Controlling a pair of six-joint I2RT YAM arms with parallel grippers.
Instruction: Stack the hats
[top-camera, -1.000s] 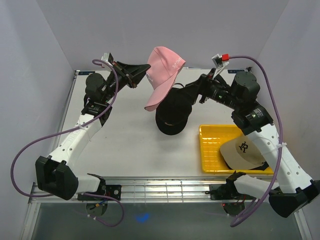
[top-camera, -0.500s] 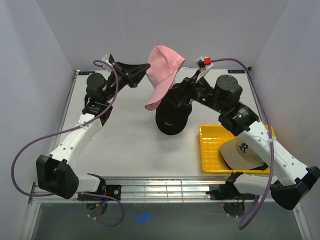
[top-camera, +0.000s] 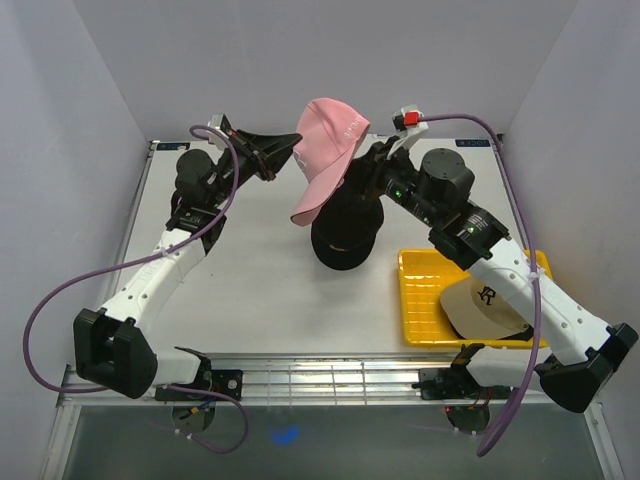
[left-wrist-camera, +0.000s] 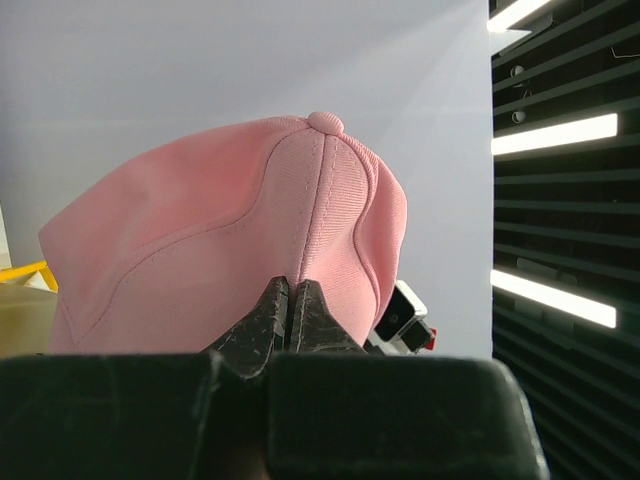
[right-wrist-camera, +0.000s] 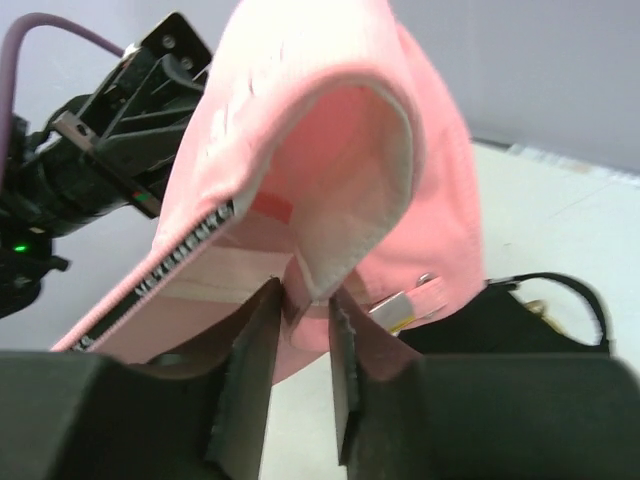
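On the table (top-camera: 250, 290), a yellow tray (top-camera: 418, 300) holds the tan cap (top-camera: 485, 305).

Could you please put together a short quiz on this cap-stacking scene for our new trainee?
1. True or false: the tan fabric baseball cap lies in the yellow plastic tray.
2. Which part of the pink fabric baseball cap does the left gripper pinch? A) brim B) crown C) back strap
3. Short answer: what colour is the third fabric baseball cap, out on the white table beside the tray?

Key: 1 true; 2 B; 3 black.
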